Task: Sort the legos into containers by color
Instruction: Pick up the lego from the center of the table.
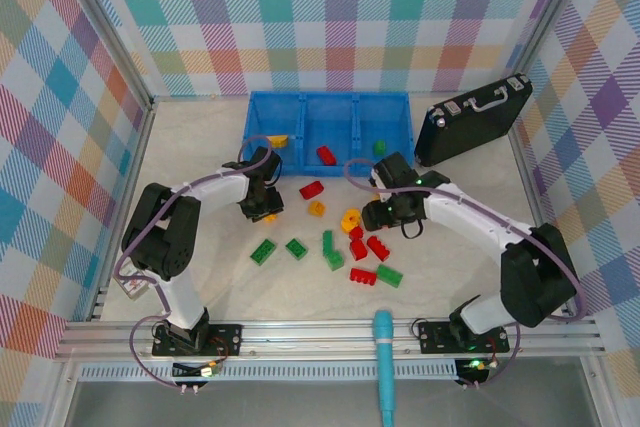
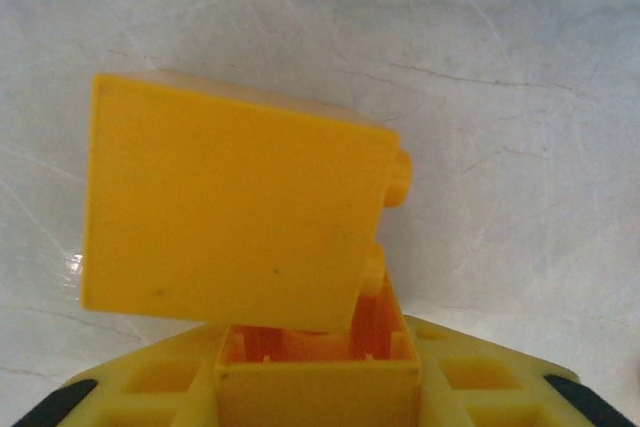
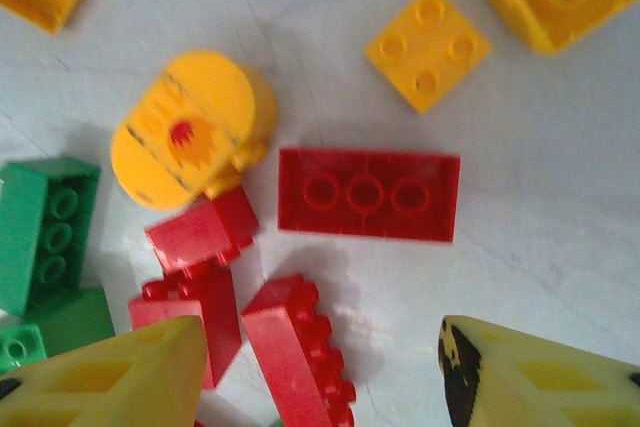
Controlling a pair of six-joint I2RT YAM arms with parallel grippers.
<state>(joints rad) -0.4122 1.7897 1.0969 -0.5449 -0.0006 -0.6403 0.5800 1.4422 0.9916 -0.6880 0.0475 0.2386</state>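
Only three legos (image 1: 326, 155) lie in the bin (image 1: 330, 97); most wait outside. The left gripper (image 1: 266, 209) pinches a yellow brick (image 2: 230, 217), and the right gripper (image 3: 322, 337) is spread.

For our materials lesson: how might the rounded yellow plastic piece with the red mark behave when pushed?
The rounded yellow piece has a curved side, so it may roll. Moulded plastic: probably stiff and light.

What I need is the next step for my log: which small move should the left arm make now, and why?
Likely lift the left gripper, which seems shut on a yellow brick, and carry it toward the bin's left compartment, where a yellow piece already lies.
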